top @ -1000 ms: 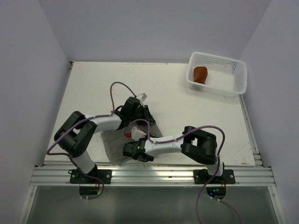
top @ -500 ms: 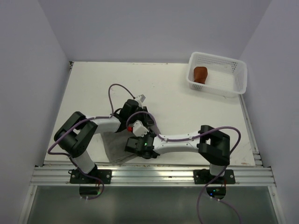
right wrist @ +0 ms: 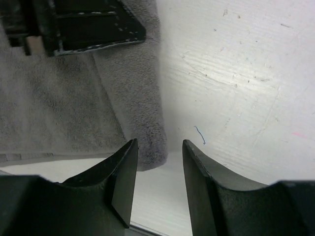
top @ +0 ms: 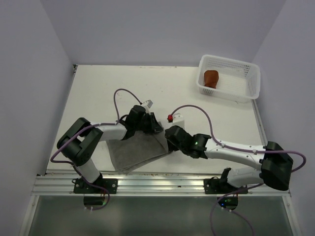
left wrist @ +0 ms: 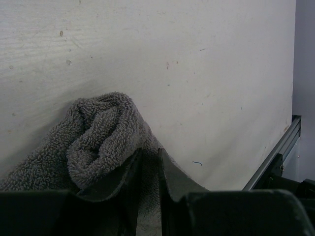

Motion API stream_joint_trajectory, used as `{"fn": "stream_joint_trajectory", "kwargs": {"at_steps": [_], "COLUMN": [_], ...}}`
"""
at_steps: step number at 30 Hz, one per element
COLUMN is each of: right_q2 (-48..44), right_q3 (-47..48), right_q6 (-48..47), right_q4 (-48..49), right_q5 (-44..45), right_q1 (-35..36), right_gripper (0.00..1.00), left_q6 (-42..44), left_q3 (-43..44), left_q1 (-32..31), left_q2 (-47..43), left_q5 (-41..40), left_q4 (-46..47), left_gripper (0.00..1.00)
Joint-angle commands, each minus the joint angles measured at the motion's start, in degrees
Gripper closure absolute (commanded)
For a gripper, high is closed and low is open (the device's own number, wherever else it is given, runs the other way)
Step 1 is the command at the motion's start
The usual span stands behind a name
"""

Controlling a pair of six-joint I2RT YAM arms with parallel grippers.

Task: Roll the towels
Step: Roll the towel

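The grey towel (top: 133,152) lies mostly flat on the table in front of the left arm, its right edge folded over into a thick lip (right wrist: 145,98). My left gripper (top: 156,128) is at the towel's far right corner, shut on a bunched fold of the cloth (left wrist: 98,132), which runs between the fingers (left wrist: 129,177). My right gripper (right wrist: 158,147) hovers open just right of the towel's right edge (top: 169,142), with the lip's end below its tips and nothing gripped. The rust-brown towel (top: 211,77) sits rolled in the basket.
A white mesh basket (top: 231,93) stands at the far right corner of the table. The aluminium rail (top: 157,184) runs along the near edge. Purple cables loop above both arms. The left gripper's body (right wrist: 83,24) shows at the top left of the right wrist view.
My right gripper has let go of the grey towel, opened, and turned nearly in place at the towel's right edge. The towel now lies flatter. The left gripper has kept its hold.
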Motion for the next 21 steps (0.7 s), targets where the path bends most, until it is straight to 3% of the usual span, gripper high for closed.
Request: {"fn": "stream_joint_trajectory", "kwargs": {"at_steps": [1, 11, 21], "right_q2": [-4.11, -0.08, 4.14], "right_q3": [-4.92, -14.06, -14.68], "right_q6": [2.51, 7.17, 4.28], "right_q4": [11.85, 23.28, 23.73], "right_q5": [-12.83, -18.99, -15.75], "right_q1": [-5.65, -8.57, -8.48], "right_gripper": [0.54, 0.48, 0.44], "left_q6": [0.93, 0.93, 1.02], "left_q3": [-2.01, -1.74, -1.74], "left_q1": [0.50, 0.59, 0.50], "left_q2": [0.22, 0.57, 0.39], "left_q5": [-2.67, -2.50, -2.49], "left_q4": [-3.61, -3.61, -3.79], "left_gripper": [0.76, 0.77, 0.77]}}
